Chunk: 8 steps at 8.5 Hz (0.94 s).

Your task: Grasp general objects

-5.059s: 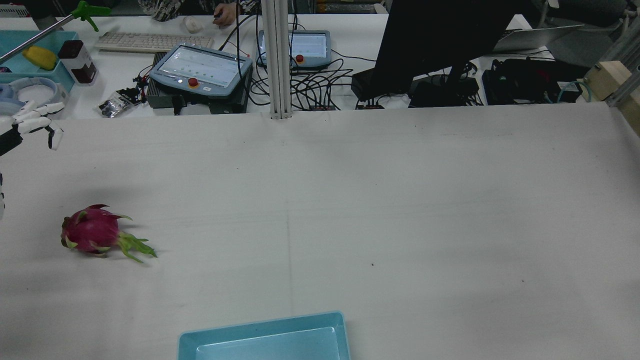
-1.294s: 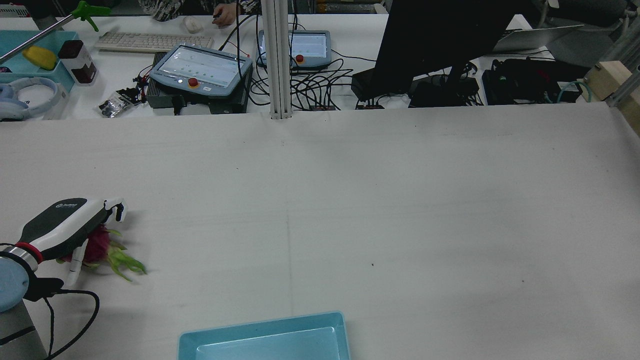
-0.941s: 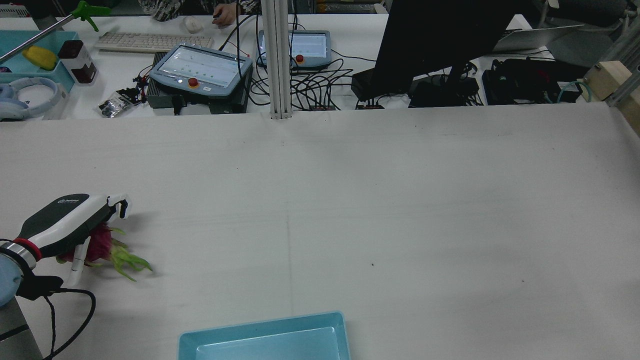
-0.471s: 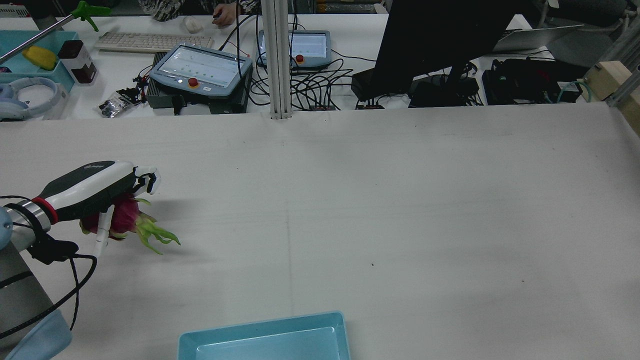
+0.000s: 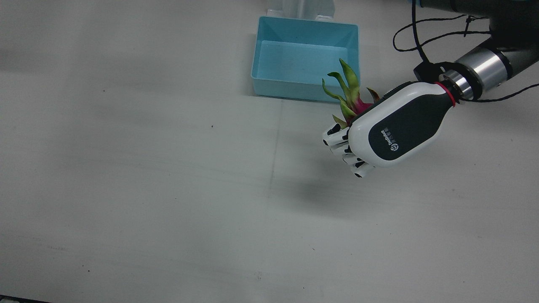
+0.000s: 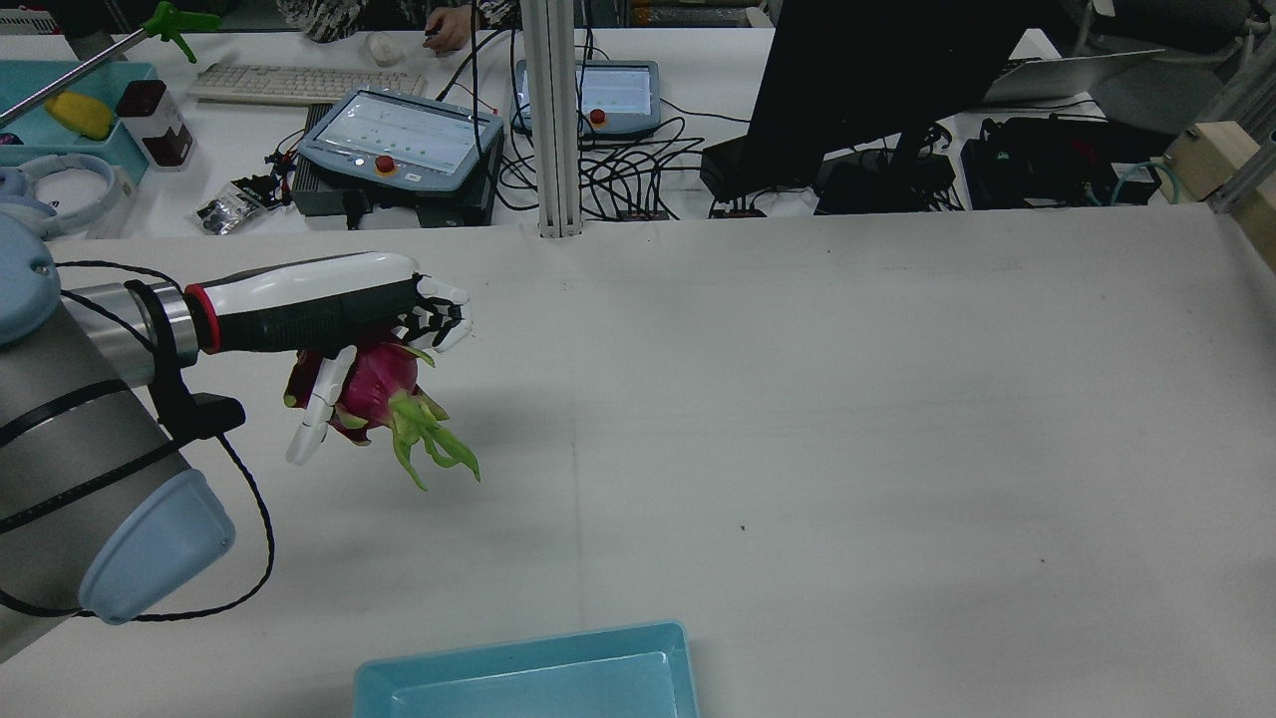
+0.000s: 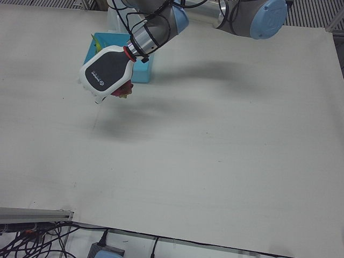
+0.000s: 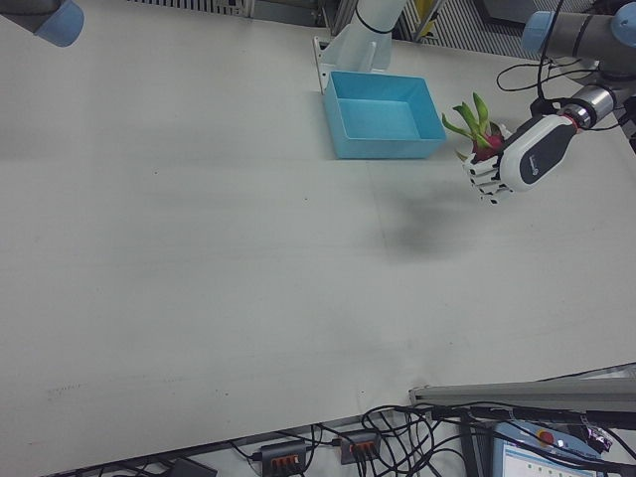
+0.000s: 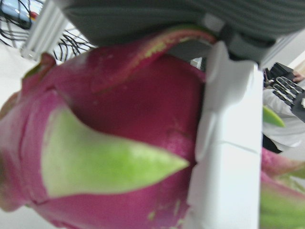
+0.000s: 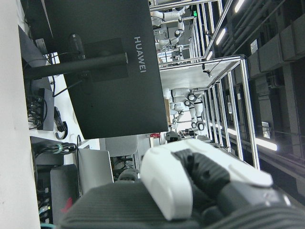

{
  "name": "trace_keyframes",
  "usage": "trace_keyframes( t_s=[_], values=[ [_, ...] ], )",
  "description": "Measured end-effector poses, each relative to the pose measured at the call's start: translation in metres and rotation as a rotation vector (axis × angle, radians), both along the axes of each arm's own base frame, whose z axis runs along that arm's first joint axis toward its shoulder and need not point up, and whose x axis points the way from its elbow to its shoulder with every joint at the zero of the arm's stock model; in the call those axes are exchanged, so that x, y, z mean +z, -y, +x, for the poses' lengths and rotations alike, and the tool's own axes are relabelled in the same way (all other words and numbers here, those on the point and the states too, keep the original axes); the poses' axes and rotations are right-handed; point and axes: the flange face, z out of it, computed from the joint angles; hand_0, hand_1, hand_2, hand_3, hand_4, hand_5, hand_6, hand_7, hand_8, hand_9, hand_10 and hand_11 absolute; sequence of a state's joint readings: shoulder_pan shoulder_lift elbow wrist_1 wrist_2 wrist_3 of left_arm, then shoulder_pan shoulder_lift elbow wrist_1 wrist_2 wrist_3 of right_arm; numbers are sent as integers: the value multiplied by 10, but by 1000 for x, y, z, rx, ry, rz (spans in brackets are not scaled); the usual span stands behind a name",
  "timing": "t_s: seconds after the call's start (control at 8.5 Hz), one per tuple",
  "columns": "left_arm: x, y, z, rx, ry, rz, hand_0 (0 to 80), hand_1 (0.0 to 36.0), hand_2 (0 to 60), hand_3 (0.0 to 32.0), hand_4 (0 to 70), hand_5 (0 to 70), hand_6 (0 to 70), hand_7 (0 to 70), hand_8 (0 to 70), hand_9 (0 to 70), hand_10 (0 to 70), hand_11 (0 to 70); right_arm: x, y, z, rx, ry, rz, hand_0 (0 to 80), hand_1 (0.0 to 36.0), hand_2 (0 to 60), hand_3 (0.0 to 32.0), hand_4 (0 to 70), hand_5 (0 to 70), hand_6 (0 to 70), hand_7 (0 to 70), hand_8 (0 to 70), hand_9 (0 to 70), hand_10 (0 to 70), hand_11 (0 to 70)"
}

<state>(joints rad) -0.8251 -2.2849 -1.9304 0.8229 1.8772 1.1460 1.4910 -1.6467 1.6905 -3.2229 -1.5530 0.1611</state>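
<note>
Above the white table [image 6: 797,399] one left hand [image 5: 391,130] clasps one dragon fruit [image 6: 374,394], near one blue tray [image 5: 305,63].

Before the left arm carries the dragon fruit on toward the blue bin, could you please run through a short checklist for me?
1. Left hand shut on the dragon fruit: ok.
2. Fruit lifted off the table, its shadow below it: ok.
3. Blue bin empty: ok.
4. Path from fruit to bin free of objects: ok.
5. Grip firm enough not to slip: cannot tell.
6. Right hand away from the route: cannot tell; only its own camera shows it.
</note>
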Motion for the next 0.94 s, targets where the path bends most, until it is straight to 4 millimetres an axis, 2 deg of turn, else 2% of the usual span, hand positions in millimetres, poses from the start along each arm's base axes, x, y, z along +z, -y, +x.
trace_keyframes(
  t_s=[0.24,0.35,0.82,0.94],
  values=[
    [-19,-38,41,142,-43,10,800,360,600,76,230,700,567,700,626,700,541,700,0,0,0,0,0,0,0,0,0,0,0,0,0,0,0,0,0,0],
    [-24,-57,58,195,-55,13,800,360,600,70,249,700,581,700,640,700,548,700,0,0,0,1,0,0,0,0,0,0,0,0,0,0,0,0,0,0],
    [-47,-158,100,386,-92,25,800,360,600,64,275,700,583,700,646,700,549,700,0,0,0,0,0,0,0,0,0,0,0,0,0,0,0,0,0,0],
    [-50,-177,112,420,-103,25,800,360,600,132,267,700,541,700,509,700,557,700,0,0,0,-1,0,0,0,0,0,0,0,0,0,0,0,0,0,0]
  ],
)
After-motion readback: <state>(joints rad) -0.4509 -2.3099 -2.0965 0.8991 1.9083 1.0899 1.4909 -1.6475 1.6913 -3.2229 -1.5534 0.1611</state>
